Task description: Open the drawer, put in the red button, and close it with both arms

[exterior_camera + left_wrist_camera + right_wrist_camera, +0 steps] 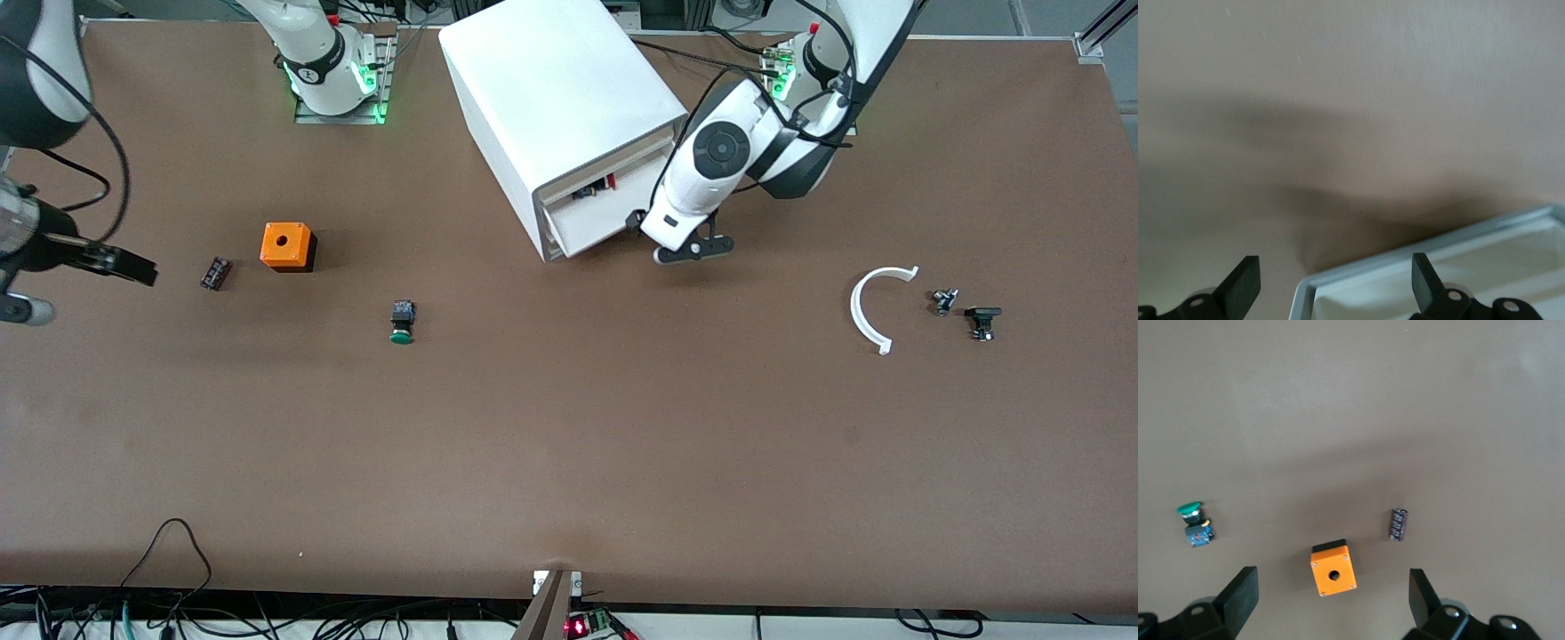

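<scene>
The white cabinet (pixel 551 89) stands at the robots' side of the table. Its top drawer (pixel 605 212) is pulled out a little. In the gap a small red cap on a black body, the red button (pixel 608 182), shows inside the drawer. My left gripper (pixel 693 251) is open and empty, just in front of the drawer at its corner toward the left arm's end. In the left wrist view the drawer's corner rim (pixel 1405 259) lies between the open fingers of the left gripper (pixel 1335 283). My right gripper (pixel 133 267) is open and empty, up over the right arm's end of the table.
An orange box with a hole (pixel 287 246) (pixel 1333 570), a small black cylinder (pixel 215 273) (pixel 1399 523) and a green-capped button (pixel 402 322) (pixel 1193 521) lie toward the right arm's end. A white curved strip (pixel 876 307) and two small black parts (pixel 944 300) (pixel 982 322) lie toward the left arm's end.
</scene>
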Action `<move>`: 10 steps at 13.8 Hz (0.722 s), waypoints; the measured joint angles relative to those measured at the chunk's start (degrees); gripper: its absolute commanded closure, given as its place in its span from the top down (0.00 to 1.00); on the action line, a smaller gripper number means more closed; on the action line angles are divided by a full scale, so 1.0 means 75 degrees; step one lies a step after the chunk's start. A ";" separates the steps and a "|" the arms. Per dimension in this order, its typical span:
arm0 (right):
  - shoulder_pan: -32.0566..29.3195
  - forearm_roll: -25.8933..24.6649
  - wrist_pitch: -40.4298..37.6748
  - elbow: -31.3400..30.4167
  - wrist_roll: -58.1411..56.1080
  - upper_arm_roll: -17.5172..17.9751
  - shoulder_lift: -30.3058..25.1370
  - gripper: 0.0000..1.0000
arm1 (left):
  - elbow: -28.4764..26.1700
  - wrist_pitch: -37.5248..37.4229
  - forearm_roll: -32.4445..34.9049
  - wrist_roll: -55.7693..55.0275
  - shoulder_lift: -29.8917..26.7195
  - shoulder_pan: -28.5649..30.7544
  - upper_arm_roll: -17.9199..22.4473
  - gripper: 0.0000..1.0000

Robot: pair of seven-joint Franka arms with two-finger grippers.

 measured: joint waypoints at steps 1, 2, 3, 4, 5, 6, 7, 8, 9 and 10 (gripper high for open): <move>0.0158 0.0032 -0.0088 -0.0002 -0.0058 -0.0134 -0.0102 1.00 | -0.0084 0.0001 0.0000 -0.0002 -0.0035 -0.0004 -0.0075 1.00; 0.0335 0.0060 -0.0174 -0.0009 -0.0061 -0.0183 -0.0202 1.00 | -0.0131 0.0001 0.0000 -0.0002 -0.0067 -0.0008 -0.0134 1.00; 0.0515 0.0088 -0.0201 -0.0029 -0.0060 -0.0211 -0.0281 1.00 | -0.0152 0.0001 0.0000 -0.0001 -0.0084 -0.0015 -0.0206 1.00; 0.0653 0.0102 -0.0201 -0.0050 -0.0059 -0.0238 -0.0326 1.00 | -0.0169 0.0000 0.0000 -0.0001 -0.0088 -0.0020 -0.0305 1.00; 0.0728 0.0105 -0.0201 -0.0074 -0.0059 -0.0253 -0.0347 1.00 | -0.0183 0.0000 0.0000 -0.0001 -0.0094 -0.0028 -0.0401 1.00; 0.0753 0.0110 -0.0200 -0.0103 -0.0059 -0.0271 -0.0359 1.00 | -0.0196 0.0000 0.0000 -0.0001 -0.0103 -0.0037 -0.0465 1.00; 0.0756 0.0120 -0.0199 -0.0159 -0.0059 -0.0298 -0.0389 1.00 | -0.0208 0.0000 0.0000 -0.0001 -0.0113 -0.0042 -0.0501 1.00; 0.0756 0.0124 -0.0196 -0.0269 -0.0120 -0.0330 -0.0460 1.00 | -0.0217 0.0000 0.0000 -0.0001 -0.0125 -0.0042 -0.0530 1.00; 0.0757 0.0125 -0.0196 -0.0424 -0.0346 -0.0371 -0.0573 1.00 | -0.0223 0.0000 0.0000 -0.0001 -0.0136 -0.0042 -0.0562 1.00; 0.0757 0.0141 -0.0195 -0.0601 -0.0644 -0.0431 -0.0717 1.00 | -0.0223 0.0000 0.0000 -0.0001 -0.0150 -0.0043 -0.0594 1.00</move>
